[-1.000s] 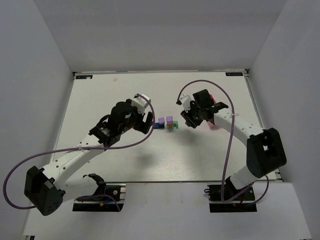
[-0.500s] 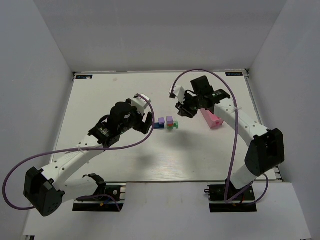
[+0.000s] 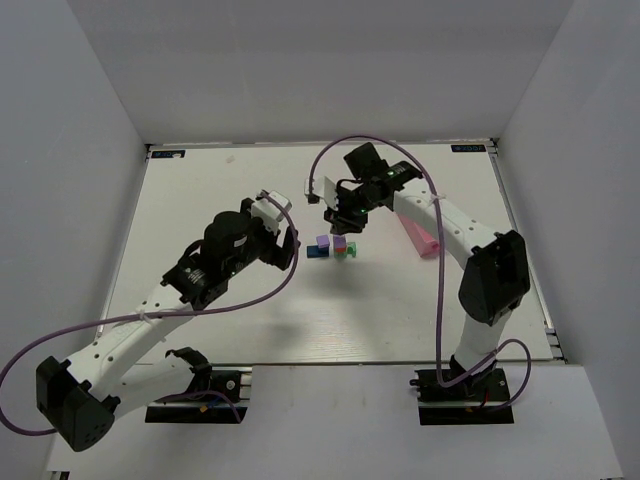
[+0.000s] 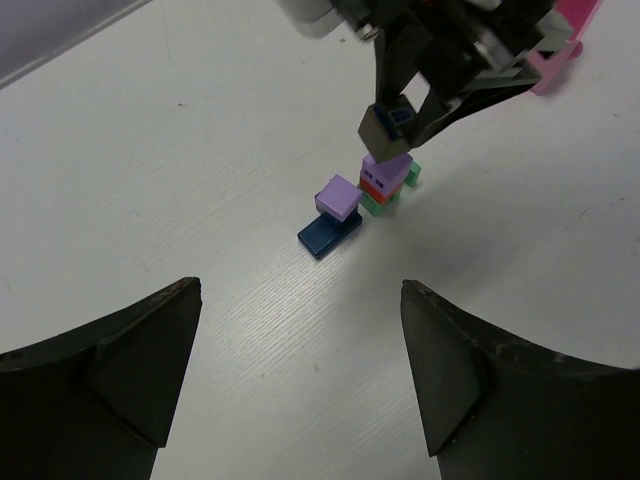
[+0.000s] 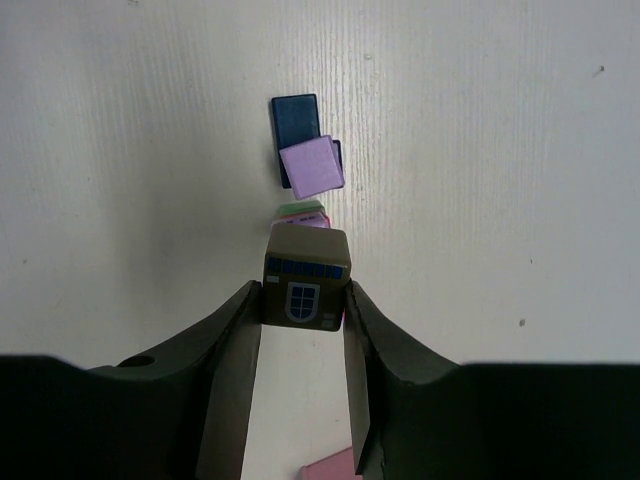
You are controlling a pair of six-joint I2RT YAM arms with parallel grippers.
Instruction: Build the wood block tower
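Wood block tower (image 4: 385, 182) near table (image 3: 200, 190) centre: one purple on one red-orange on green. Top view, at its 9 o'clock: one purple cube (image 4: 338, 196) atop one dark blue slab (image 4: 322, 236). Right gripper (image 5: 305, 300) pinches one dark grey block (image 5: 306, 268) just above tower. Left gripper (image 4: 300, 350) spread wide, holding nothing. One pink tray (image 3: 422, 240) at tower's 3 o'clock.

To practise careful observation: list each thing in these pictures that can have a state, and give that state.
Tower: upright; green, red-orange, purple.
Dark block: held over the tower, not released.
Right pincer: shut on the dark block.
Left pincer: open, empty.
Purple block: resting on the blue block beside the tower.
Pink tray: lying on the table, apart from the blocks.
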